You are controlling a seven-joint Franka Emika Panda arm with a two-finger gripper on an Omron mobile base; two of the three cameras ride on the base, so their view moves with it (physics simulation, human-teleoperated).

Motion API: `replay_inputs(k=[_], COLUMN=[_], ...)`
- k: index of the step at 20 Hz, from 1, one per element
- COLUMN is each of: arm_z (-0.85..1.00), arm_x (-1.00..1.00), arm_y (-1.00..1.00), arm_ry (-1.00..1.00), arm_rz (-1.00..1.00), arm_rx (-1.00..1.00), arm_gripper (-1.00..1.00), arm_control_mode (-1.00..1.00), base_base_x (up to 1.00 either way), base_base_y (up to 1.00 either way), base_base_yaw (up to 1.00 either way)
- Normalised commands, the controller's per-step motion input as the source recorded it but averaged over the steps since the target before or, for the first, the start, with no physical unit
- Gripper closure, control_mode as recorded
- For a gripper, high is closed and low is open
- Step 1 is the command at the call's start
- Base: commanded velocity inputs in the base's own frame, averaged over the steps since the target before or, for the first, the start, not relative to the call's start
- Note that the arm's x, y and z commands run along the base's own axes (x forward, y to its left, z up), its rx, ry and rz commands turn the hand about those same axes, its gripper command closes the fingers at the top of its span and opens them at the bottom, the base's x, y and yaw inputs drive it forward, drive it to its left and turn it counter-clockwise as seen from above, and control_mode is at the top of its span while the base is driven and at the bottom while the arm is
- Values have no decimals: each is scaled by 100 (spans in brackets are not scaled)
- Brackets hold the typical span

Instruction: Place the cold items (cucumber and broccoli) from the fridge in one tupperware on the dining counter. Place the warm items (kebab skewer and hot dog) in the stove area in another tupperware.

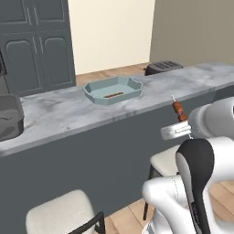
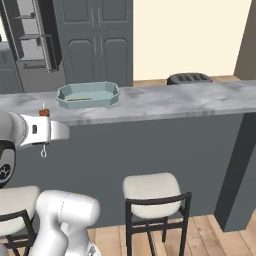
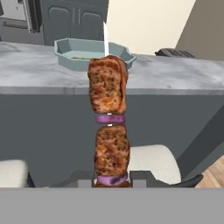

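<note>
Status: gripper (image 3: pixel 112 180) clamped on kebab skewer (image 3: pixel 109 118), held upright short of the desk (image 1: pixel 68 112); tupperware (image 1: pixel 114 89) w/ what looks like the hot dog (image 1: pixel 113 95) inside; skewer drop-off pending, cold items unconfirmed.

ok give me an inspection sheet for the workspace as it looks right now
surface: grey marble dining counter, mostly bare
job's things: kebab skewer upright in the grip; light blue tupperware on the counter with a thin brown item inside, likely the hot dog
clutter: dark toaster at the far edge
grippers: gripper shut on the skewer, below counter level
cables: nothing seen
surroundings: stools in front, dark cabinets behind
</note>
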Motion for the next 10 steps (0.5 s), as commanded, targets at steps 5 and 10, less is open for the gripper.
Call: replay_inputs(k=[5,10], arm_z=[0,0], arm_x=[0,0], arm_y=[0,0], arm_ry=[0,0], arm_rz=[0,0], arm_rx=[0,0], arm_gripper=[100,100], arm_control_mode=[100,100], base_base_x=[99,35], base_base_y=[95,38], base_base_yaw=[-30,-13])
